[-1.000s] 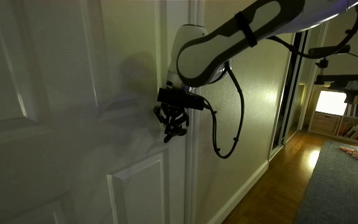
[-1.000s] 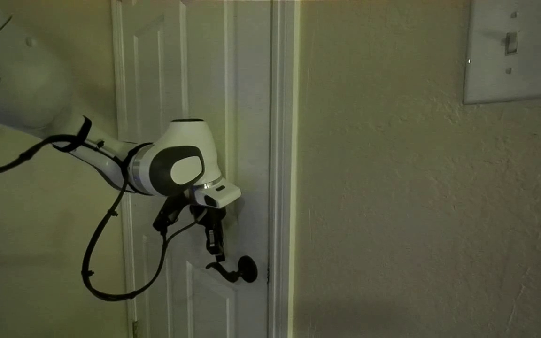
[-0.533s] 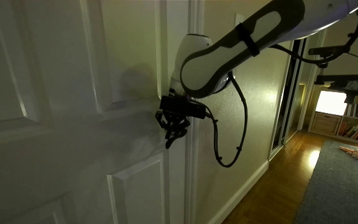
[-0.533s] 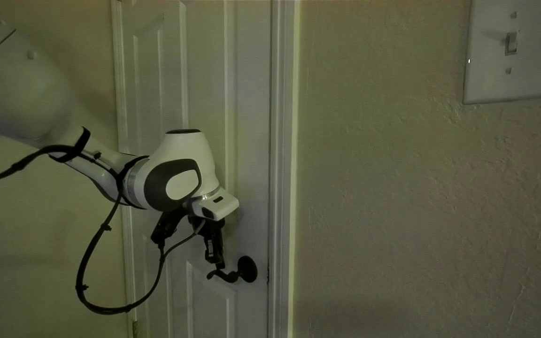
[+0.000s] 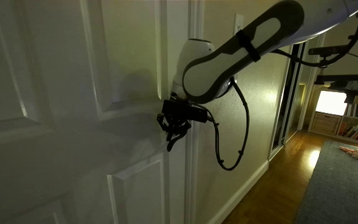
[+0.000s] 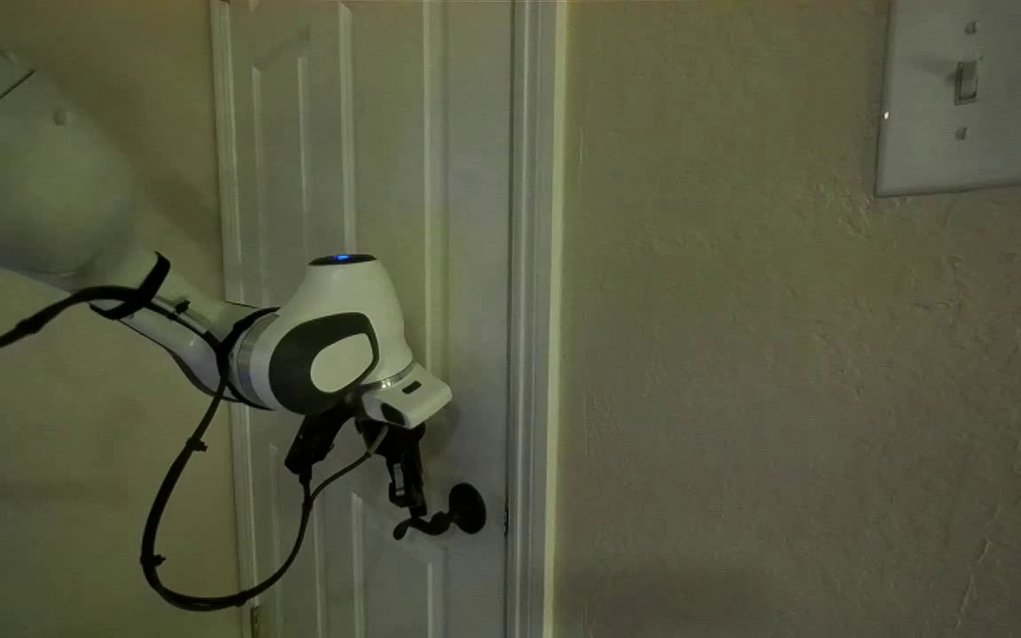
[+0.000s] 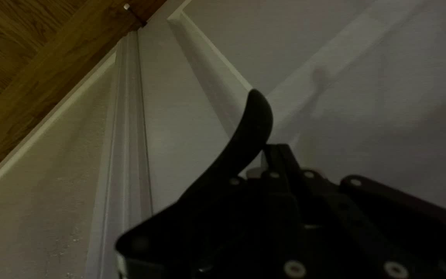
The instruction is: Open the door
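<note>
In an exterior view, from the left, your arm [image 6: 338, 363] reaches across the white paneled door [image 6: 391, 151], which you find closed in its frame [image 6: 533, 266]. Your gripper [image 6: 418, 511] points down near the door's right edge, jaws pressed together, apparently touching the dark lever handle [image 6: 436, 525] from above, though the gloom blurs the contact. The lever dips toward its free end. Farther right, you see a light switch [image 6: 967, 81].
</note>
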Controlling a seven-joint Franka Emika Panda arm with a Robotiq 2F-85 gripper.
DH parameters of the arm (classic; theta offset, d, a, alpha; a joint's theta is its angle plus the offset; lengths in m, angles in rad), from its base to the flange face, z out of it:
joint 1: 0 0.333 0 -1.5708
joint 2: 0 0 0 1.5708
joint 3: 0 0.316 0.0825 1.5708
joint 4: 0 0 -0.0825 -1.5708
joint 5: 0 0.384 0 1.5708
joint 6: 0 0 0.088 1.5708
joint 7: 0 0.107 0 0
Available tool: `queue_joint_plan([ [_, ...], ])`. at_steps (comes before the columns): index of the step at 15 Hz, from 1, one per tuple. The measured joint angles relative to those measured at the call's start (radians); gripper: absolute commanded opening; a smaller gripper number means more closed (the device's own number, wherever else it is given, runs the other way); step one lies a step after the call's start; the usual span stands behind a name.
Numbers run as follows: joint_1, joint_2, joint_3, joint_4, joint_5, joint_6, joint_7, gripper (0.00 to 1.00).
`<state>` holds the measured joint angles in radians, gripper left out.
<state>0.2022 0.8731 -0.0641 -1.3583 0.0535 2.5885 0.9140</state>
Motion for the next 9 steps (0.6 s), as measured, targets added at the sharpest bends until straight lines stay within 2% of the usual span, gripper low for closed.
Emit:
queue_joint_plan([
  [6,-0.002,0.009,-0.004,-0.001,0.0,0.004,-0.029,0.03],
  [9,-0.005,0.006,-0.002,-0.046,0.004,0.003,-0.043,0.02],
])
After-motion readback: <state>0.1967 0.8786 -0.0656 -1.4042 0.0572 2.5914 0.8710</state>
